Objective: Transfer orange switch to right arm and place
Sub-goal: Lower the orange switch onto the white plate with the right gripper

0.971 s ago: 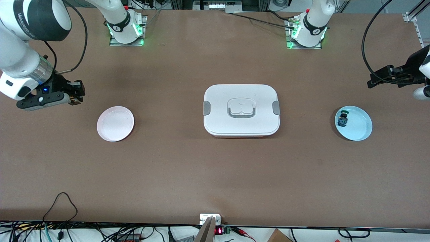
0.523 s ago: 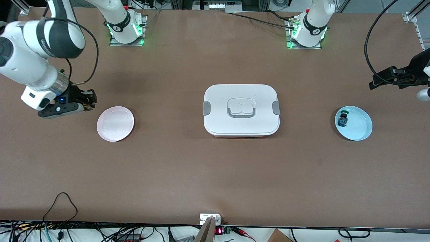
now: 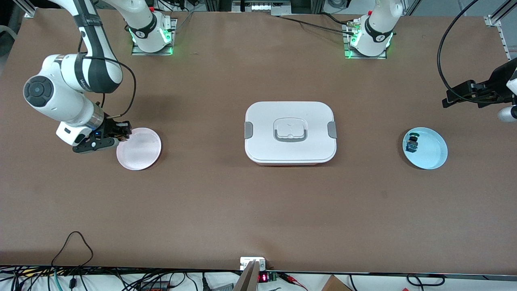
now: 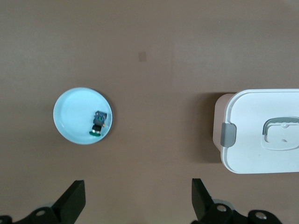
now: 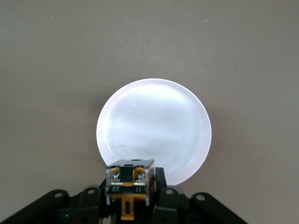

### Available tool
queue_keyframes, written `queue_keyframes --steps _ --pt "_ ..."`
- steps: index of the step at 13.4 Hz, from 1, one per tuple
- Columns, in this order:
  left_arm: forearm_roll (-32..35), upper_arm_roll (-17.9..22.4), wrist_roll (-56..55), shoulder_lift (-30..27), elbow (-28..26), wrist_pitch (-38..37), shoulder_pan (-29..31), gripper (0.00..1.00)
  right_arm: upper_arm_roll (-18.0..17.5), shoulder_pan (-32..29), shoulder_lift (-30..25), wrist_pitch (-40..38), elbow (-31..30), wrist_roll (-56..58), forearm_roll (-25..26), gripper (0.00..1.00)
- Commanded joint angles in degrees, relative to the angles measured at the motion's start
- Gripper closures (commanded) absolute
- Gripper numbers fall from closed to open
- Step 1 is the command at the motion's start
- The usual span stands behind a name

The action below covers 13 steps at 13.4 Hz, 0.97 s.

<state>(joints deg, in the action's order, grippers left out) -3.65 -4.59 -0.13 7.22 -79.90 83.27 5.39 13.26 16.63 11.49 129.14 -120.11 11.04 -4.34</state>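
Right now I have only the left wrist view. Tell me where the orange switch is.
Observer: The orange switch is clamped in the right arm's fingers.
Operator: Say what they are over.
Observer: The rim of the pink plate, toward the right arm's end of the table.
Operator: Place my left arm for me.
Observer: It waits; the left arm's fingers hang open over the table beside the blue plate.

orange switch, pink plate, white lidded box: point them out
small orange-and-black switch point(image 5: 130, 188), right wrist view, on its black body
round pink plate point(image 3: 139, 150), front view, on its bare middle
white lidded box point(image 3: 264, 141), front view, on its lid
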Motion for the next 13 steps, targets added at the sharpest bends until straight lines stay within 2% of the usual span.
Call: queue_keyframes --steps 1,5,9,13 --pt "1.63 -1.03 2.94 -4.75 -6.31 4.09 0.93 0.0 -0.25 -0.11 1.43 5.48 -2.48 -0.14 -1.03 1.0" --pt "1.62 -1.21 -1.54 -8.61 -11.76 4.27 0.85 0.0 -0.34 -0.11 3.71 10.78 -4.52 -0.93 -2.34 1.0" --pt "1.62 -1.21 -0.49 -8.53 -11.69 4.63 0.93 0.0 -0.52 0.24 6.69 12.27 -4.34 -0.67 -7.61 1.0" --pt "1.71 -1.3 -0.49 -8.27 -11.33 4.19 0.85 0.0 -0.69 1.03 9.51 15.96 -4.17 -0.67 -7.97 1.0"
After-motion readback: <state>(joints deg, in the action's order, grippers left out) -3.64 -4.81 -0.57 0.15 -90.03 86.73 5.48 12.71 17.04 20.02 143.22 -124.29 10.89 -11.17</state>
